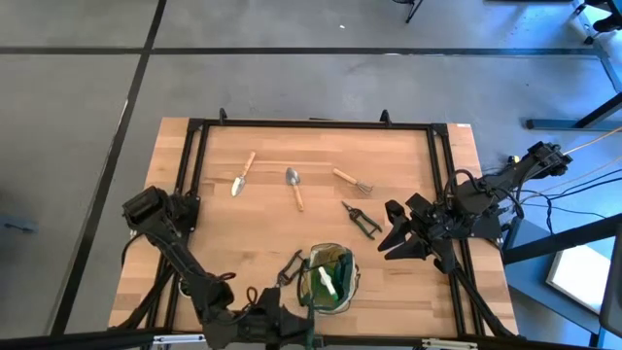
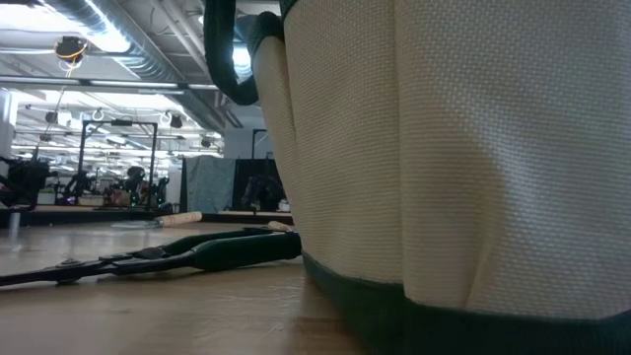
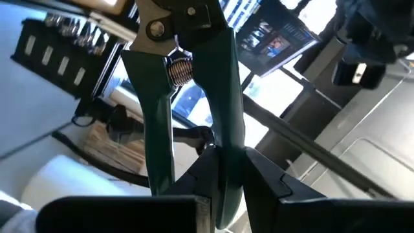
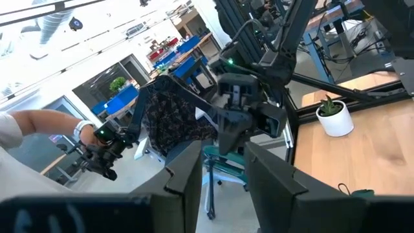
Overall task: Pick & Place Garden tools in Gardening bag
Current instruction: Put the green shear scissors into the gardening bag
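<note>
The gardening bag [image 1: 352,274] stands open near the table's front edge, with something green and white inside; in the low view its khaki wall [image 2: 444,148] fills the right. My left gripper [image 3: 231,162] is just left of the bag, shut on green-handled pruning shears [image 1: 291,264]. Two wooden-handled trowels [image 1: 243,175] [image 1: 293,187], a fork [image 1: 352,181] and dark shears [image 1: 362,220] lie flat on the table. My right gripper [image 1: 394,239] hovers open at the right, holding nothing. My left gripper pinches one green handle [image 3: 226,139] of the shears between its two fingers [image 3: 208,169]. The other handle [image 3: 155,136] stays free beside them. The shears stick out beyond the fingers along their line, spring [image 3: 180,68] and pivot farthest out, lifted clear of the table.
A small potted plant [image 4: 334,116] stands on the table near its edge, seen in the right wrist view. A black frame [image 1: 311,124] runs round the tabletop. A person's hand [image 4: 97,137] shows in the room beyond. Bare wood lies between most of the tools and the bag.
</note>
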